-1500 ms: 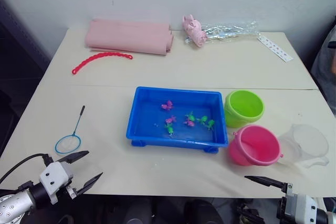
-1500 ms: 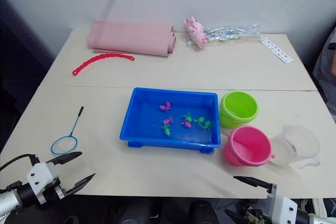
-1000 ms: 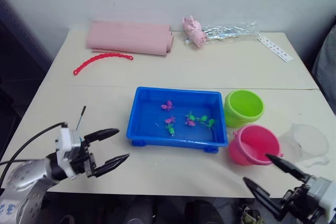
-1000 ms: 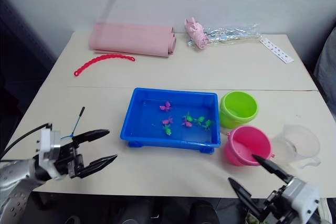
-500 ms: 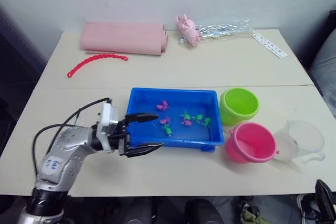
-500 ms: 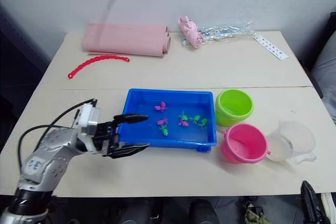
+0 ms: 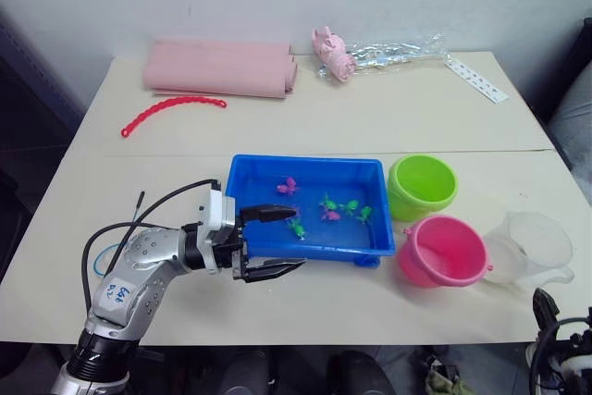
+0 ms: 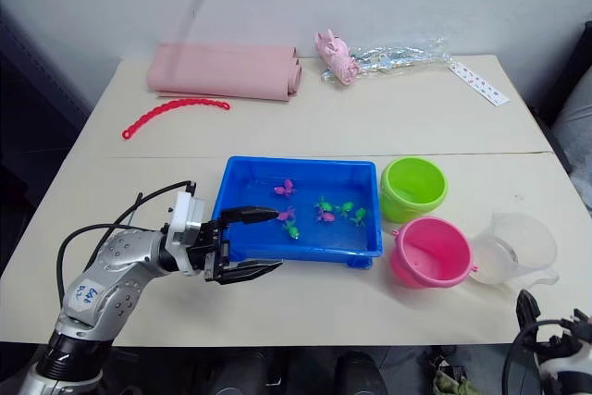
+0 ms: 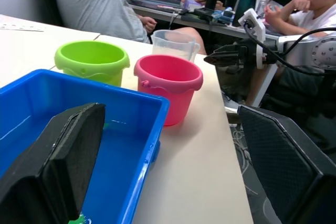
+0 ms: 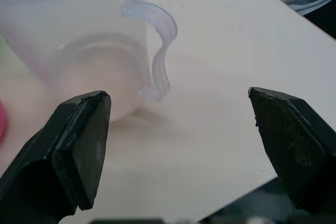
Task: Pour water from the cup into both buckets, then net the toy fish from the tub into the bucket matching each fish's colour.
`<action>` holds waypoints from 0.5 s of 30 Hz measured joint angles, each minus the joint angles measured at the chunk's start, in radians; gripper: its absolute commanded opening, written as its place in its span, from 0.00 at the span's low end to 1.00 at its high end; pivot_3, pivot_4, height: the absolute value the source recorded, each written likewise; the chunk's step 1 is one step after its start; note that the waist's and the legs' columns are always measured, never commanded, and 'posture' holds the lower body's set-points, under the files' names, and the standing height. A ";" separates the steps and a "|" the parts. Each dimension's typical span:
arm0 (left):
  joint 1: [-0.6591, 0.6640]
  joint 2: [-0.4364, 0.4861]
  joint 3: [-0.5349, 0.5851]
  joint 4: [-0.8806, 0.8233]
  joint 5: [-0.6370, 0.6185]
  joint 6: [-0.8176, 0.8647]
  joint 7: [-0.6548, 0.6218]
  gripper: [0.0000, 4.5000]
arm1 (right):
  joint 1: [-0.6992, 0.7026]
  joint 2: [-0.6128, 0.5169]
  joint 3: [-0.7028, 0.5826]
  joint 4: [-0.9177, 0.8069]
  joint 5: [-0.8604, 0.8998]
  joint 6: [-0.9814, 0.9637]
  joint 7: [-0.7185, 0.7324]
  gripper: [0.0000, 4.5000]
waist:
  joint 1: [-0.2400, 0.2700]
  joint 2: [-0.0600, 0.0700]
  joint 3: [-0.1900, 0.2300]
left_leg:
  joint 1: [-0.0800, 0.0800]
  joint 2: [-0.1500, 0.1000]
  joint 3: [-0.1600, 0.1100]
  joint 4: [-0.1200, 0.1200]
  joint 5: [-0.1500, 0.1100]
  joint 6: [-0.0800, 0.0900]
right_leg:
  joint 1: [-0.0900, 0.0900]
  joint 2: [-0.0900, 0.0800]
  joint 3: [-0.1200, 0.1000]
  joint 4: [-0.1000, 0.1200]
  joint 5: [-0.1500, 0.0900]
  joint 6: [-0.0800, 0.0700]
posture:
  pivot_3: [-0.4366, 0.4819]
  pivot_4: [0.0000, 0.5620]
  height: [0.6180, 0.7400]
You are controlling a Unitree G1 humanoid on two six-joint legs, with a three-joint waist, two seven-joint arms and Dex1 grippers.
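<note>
The right gripper is standing wide open and empty, its jaws facing the handle of the cup, which is sitting upright with some water in it at the near right corner of the table. The left gripper is also gaping wide and holding nothing, one finger over the near left rim of the tub and the other just outside it. The fish are lying in the tub; the green bucket and pink bucket are standing between tub and cup, and the net is lying left of the tub, mostly hidden by the arm. Pouring looks to be the step in hand: the right jaws should be closing squarely across the handle, gripping firmly so the cup is not swinging, then tipping slowly over each bucket.
</note>
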 measured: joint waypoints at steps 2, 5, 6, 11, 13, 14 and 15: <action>0.007 0.004 0.002 -0.002 0.001 -0.001 0.001 0.98 | -0.036 -0.002 0.000 0.034 -0.023 0.000 -0.011 1.00 | 0.004 0.001 0.000 | 0.000 0.000 0.000 0.000 0.000 0.000 | 0.000 0.000 0.000 0.000 0.000 0.000 | 0.48 0.27 1.00; 0.017 0.017 0.006 -0.006 0.008 -0.002 0.001 0.98 | -0.083 -0.005 0.000 0.072 -0.053 -0.004 -0.026 1.00 | 0.005 0.001 0.000 | 0.000 0.000 0.000 0.001 0.000 0.001 | 0.000 0.000 0.000 0.001 0.000 0.000 | 0.48 0.27 1.00; 0.017 0.018 0.006 -0.006 0.010 -0.002 0.001 0.98 | -0.091 -0.005 0.000 0.079 -0.059 -0.005 -0.028 1.00 | 0.005 0.001 -0.001 | 0.000 0.000 0.000 0.001 0.000 0.001 | 0.000 0.000 0.000 0.001 0.000 0.000 | 0.48 0.27 1.00; 0.018 0.018 0.007 -0.006 0.022 -0.004 0.008 0.98 | -0.156 -0.005 0.000 0.131 -0.090 -0.005 -0.076 1.00 | 0.004 0.001 -0.001 | 0.000 0.000 0.001 0.001 0.001 0.001 | 0.000 0.000 0.000 0.002 0.000 0.000 | 0.48 0.27 1.00; 0.018 0.017 0.007 -0.006 0.026 -0.007 0.014 0.98 | -0.171 -0.005 0.000 0.134 -0.092 -0.003 -0.089 1.00 | 0.004 0.002 -0.001 | 0.000 0.000 0.001 0.001 0.001 0.001 | 0.000 0.000 0.000 0.002 0.000 0.000 | 0.48 0.27 1.00; 0.018 0.017 0.007 -0.006 0.029 -0.010 0.015 0.98 | -0.176 -0.005 0.000 0.134 -0.092 -0.003 -0.094 1.00 | 0.004 0.002 -0.001 | 0.000 0.000 0.001 0.001 0.001 0.001 | 0.000 0.000 0.000 0.002 0.000 0.000 | 0.48 0.27 1.00; 0.018 0.015 0.007 -0.006 0.032 -0.014 0.019 0.98 | -0.195 -0.005 0.000 0.140 -0.092 0.000 -0.112 1.00 | 0.004 0.002 -0.001 | 0.000 0.000 0.001 0.001 0.001 0.001 | 0.000 0.000 0.000 0.003 0.000 0.000 | 0.48 0.27 1.00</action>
